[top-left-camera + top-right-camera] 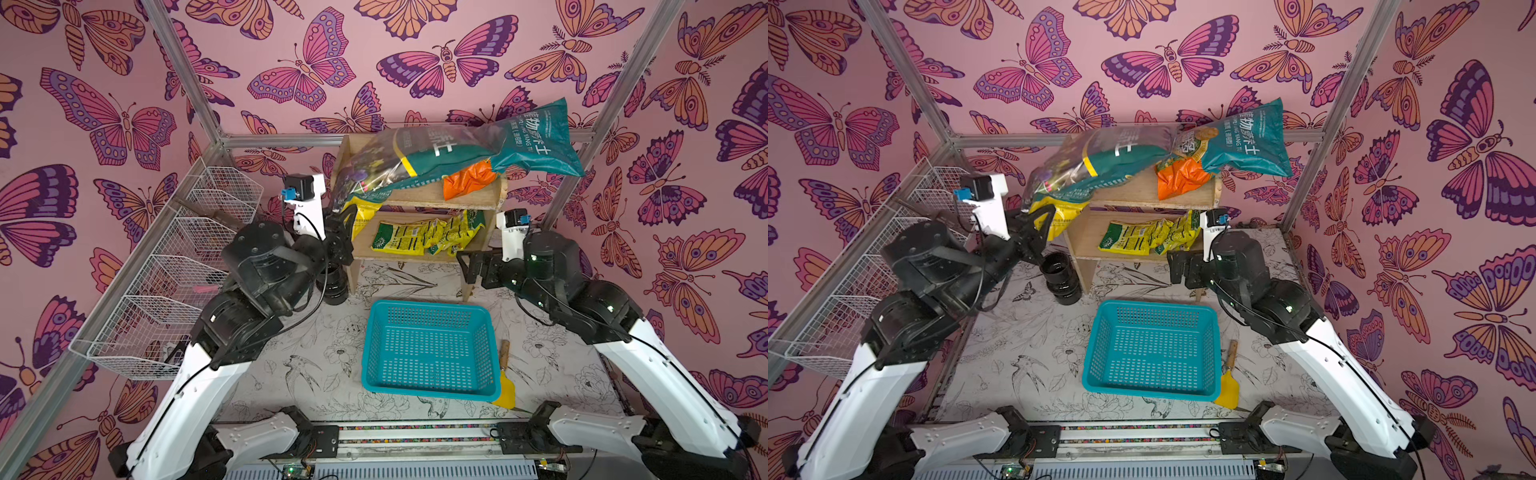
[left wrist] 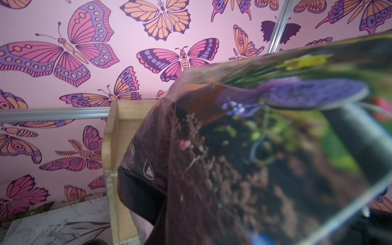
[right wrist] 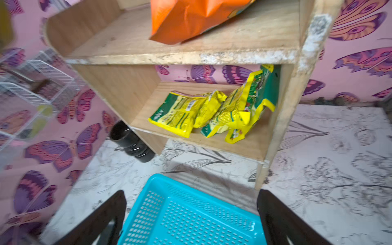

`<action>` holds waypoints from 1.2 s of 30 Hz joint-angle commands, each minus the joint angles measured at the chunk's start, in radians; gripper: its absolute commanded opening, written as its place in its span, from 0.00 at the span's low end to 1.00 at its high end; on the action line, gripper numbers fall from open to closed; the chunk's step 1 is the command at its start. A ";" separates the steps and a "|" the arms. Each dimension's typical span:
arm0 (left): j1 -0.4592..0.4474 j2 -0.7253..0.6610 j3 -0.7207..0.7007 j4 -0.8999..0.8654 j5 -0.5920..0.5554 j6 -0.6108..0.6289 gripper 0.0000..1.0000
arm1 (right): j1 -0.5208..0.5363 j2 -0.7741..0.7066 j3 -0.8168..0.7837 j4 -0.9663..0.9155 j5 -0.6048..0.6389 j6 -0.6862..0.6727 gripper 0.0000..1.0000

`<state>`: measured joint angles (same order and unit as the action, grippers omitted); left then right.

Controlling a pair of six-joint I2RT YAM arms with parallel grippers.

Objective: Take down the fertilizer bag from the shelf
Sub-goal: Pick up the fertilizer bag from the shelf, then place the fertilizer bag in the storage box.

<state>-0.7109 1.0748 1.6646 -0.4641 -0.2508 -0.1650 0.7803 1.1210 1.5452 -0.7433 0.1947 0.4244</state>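
Left gripper (image 1: 345,226) first: its fingers are drawn together on the sagging end of the fertilizer bag (image 1: 449,153), at the 9 o'clock side of the shelf (image 1: 457,200). The left wrist view is filled with that end of the bag, so treat it as clamped, though the pinch itself is hidden. Your right gripper (image 1: 466,271) stands wide apart and empty at the shelf's 4 o'clock.

In both top views the bag lies slantwise across the top tier. It rests partly on an orange bag (image 1: 467,181), with one end drooping past 9 o'clock and the other lying against that orange bag.

By my reading you are at the pull-off step: gripped, but not yet off the shelf. Next, draw the held end out toward 7 o'clock and downward, slowly. The bag looks long and floppy, so its soil will likely shift as it clears the edge. Watch that the orange bag is not dragged along. Consider bringing the free gripper under the other end, and mind the blue basket (image 1: 430,306) at the shelf's 6 o'clock.
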 commanded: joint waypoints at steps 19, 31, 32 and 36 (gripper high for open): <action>-0.181 -0.152 -0.513 0.565 -0.241 -0.035 0.00 | 0.366 -0.079 -0.082 0.346 0.019 0.191 0.99; -0.193 -0.100 -0.496 0.592 -0.269 0.007 0.00 | 0.373 0.051 0.048 0.543 0.117 0.087 0.99; -0.192 -0.097 -0.497 0.592 -0.269 0.007 0.00 | 0.375 0.060 0.054 0.547 0.140 0.085 0.99; -0.197 -0.094 -0.508 0.600 -0.274 0.011 0.00 | 0.374 0.097 0.054 0.596 0.254 0.079 0.99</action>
<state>-0.8982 0.9939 1.1294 -0.0769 -0.5213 -0.1684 1.1481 1.1992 1.5818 -0.2115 0.3416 0.5293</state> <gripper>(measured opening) 0.191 0.991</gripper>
